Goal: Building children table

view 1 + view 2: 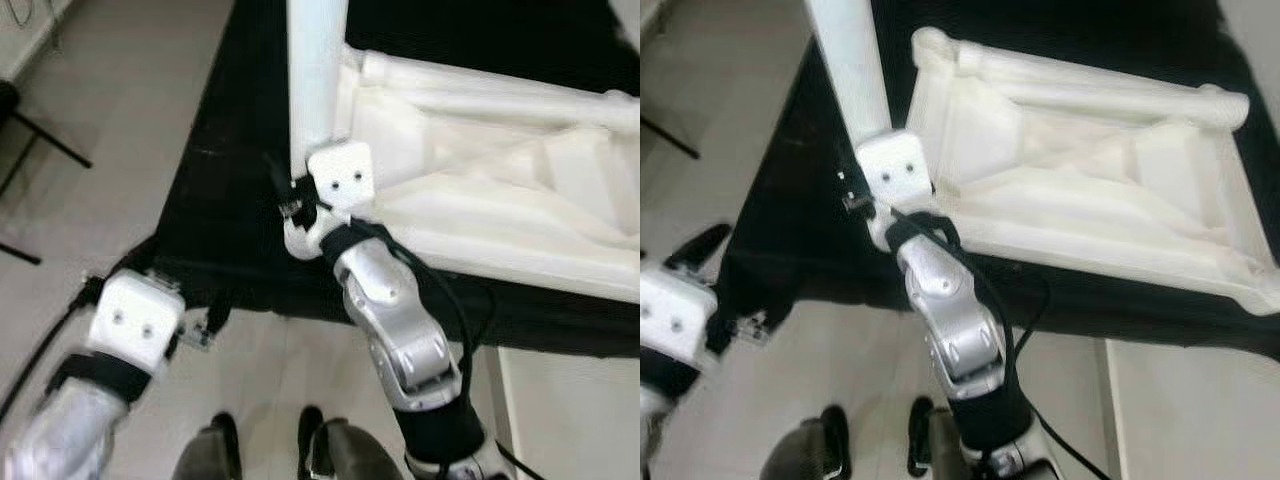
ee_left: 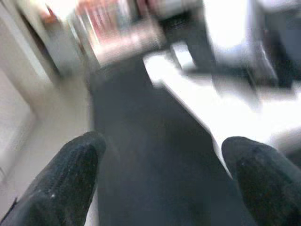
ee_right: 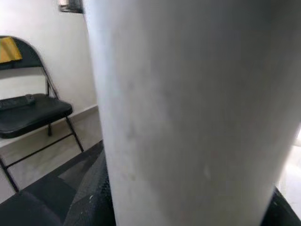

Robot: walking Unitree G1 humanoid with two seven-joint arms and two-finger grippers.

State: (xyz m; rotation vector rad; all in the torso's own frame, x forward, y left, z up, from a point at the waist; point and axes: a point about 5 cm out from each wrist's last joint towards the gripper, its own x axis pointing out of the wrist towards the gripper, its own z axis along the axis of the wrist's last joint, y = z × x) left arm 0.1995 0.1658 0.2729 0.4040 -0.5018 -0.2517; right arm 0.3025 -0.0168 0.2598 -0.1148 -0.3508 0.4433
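Around upright leg (image 1: 848, 70), right claw (image 1: 872, 200) clamped.

Table leg (image 3: 188, 108): smooth matt white plastic. Tabletop (image 1: 1090, 200), upper right: white moulded plastic, slight sheen. Mat (image 1: 230, 200): matt black cloth. Arm (image 1: 400, 330): brushed silver metal. Left gripper (image 2: 160, 169) fingers (image 2: 70, 174): black, finely textured. Floor (image 1: 110, 110): pale, smooth.

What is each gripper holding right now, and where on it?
The right gripper is shut on the white table leg, near its lower end by the upturned tabletop. The left gripper is open, holding nothing.
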